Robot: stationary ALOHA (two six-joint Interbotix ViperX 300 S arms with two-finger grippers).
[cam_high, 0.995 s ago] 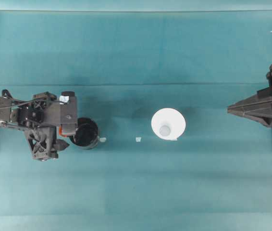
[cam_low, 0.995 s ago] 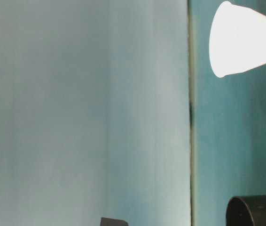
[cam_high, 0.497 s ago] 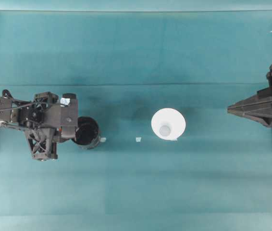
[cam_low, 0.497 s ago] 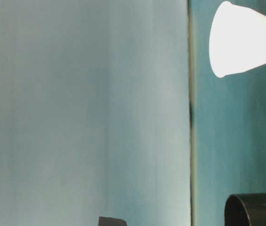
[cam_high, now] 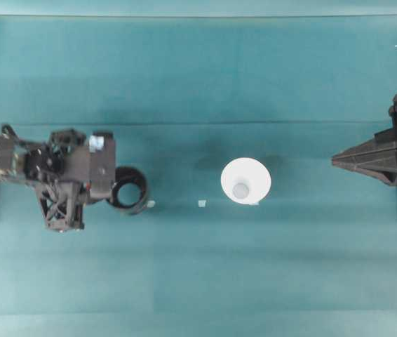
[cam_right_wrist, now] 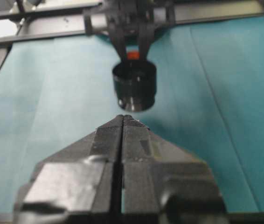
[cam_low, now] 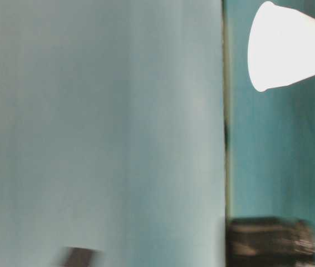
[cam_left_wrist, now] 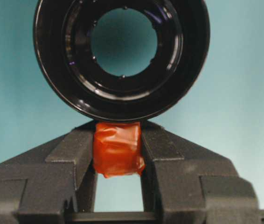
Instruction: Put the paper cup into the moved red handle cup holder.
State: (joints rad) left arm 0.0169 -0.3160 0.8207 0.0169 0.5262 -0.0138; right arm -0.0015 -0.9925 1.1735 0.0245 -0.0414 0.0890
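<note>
The left hand [cam_left_wrist: 118, 156] clenches the orange-red tab handle [cam_left_wrist: 118, 148] of the red handle cup holder [cam_high: 128, 196] between its two fingers [cam_left_wrist: 73, 154], and the glossy black ring sits just ahead of the fingertips at the left part of the teal bench [cam_high: 198, 274] in the overhead view. The right hand [cam_right_wrist: 122, 122] is clenched on nothing, its fingers pressed flat together, at the far right edge of the bench. Between them, well apart from both, the paper cup [cam_high: 245, 180] stands upright, wide rim facing up and greyish bottom on the bench.
</note>
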